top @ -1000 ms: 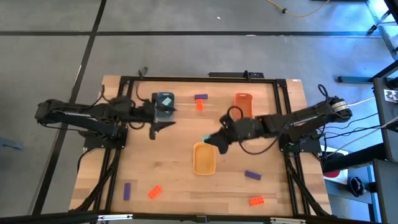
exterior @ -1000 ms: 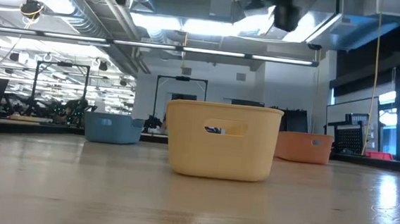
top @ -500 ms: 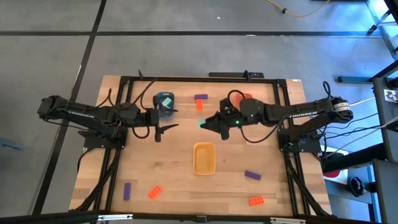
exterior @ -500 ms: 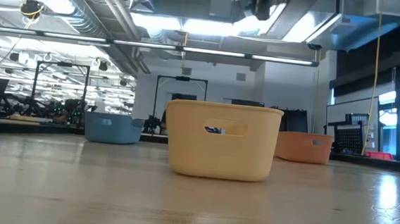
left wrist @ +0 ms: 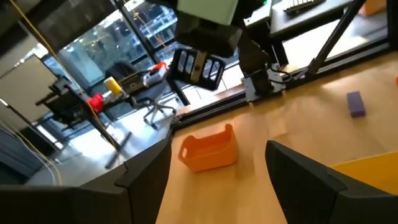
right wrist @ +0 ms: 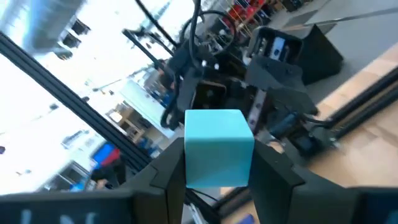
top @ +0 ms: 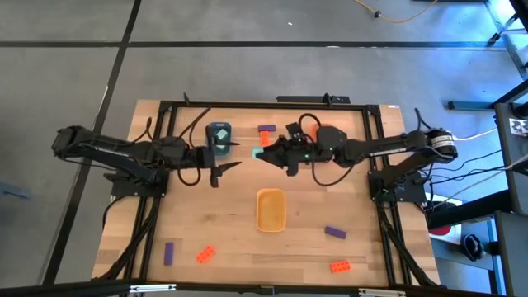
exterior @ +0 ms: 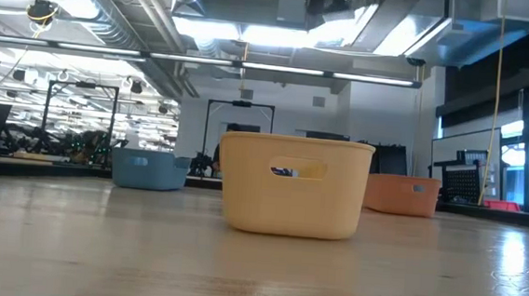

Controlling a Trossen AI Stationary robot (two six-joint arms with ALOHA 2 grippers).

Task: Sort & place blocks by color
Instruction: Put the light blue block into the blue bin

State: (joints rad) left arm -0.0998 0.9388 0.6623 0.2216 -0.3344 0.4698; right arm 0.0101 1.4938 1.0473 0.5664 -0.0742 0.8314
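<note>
My right gripper [top: 266,156] hovers over the table's far middle, between the blue tray [top: 219,137] and the orange tray [top: 323,132], shut on a mint-green block [right wrist: 219,144]. My left gripper [top: 224,166] is open just near of the blue tray and touches nothing. A purple block [top: 266,129] and an orange-red block [top: 264,139] lie flat at the far edge. Nearer lie two purple blocks [top: 334,233] [top: 168,252] and two orange-red ones [top: 206,254] [top: 340,266]. Two mint-green blocks sit in the blue tray. My right gripper pinches the mint-green block [top: 258,154] between its two fingers [right wrist: 168,167], one on each opposite side face. The fingers reach roughly level from the table's right side. The block is lifted clear of the table.
The yellow tray [top: 271,209] stands at the table's middle, near of both grippers. In the low view it [exterior: 294,197] fills the centre, with the blue tray [exterior: 151,170] and orange tray [exterior: 401,195] behind. A black frame [top: 247,105] borders the table.
My right gripper has carried the mint-green block from the yellow tray's far corner toward the table's far edge and left, toward the blue tray. My left gripper has drawn slightly right, away from the blue tray, and stays open.
</note>
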